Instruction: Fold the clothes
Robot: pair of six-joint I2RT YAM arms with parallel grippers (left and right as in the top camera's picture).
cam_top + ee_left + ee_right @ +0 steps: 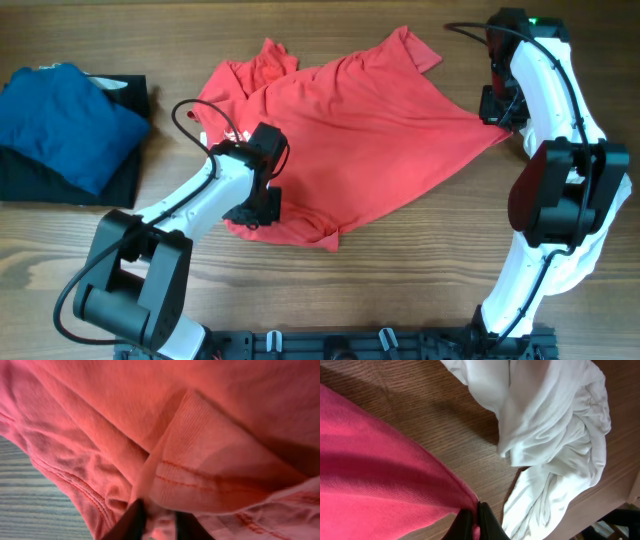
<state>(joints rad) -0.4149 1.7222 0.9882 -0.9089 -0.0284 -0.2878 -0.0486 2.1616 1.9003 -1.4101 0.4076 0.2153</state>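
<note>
The red T-shirt [340, 140] lies spread and wrinkled in the middle of the table, with white lettering showing near its left side. My left gripper [255, 205] is at its lower left hem. In the left wrist view the dark fingers [157, 525] are still slightly open and closing, with red fabric [200, 435] bunched between them. My right gripper [497, 110] holds the shirt's stretched right corner. In the right wrist view its fingers [476, 520] are shut on the red cloth [380, 475].
A blue garment [60, 120] lies folded on a black one [60, 185] at the table's left. A crumpled white garment [555, 425] lies by the right arm, partly seen in the overhead view [590, 255]. The table is bare wood [400, 270].
</note>
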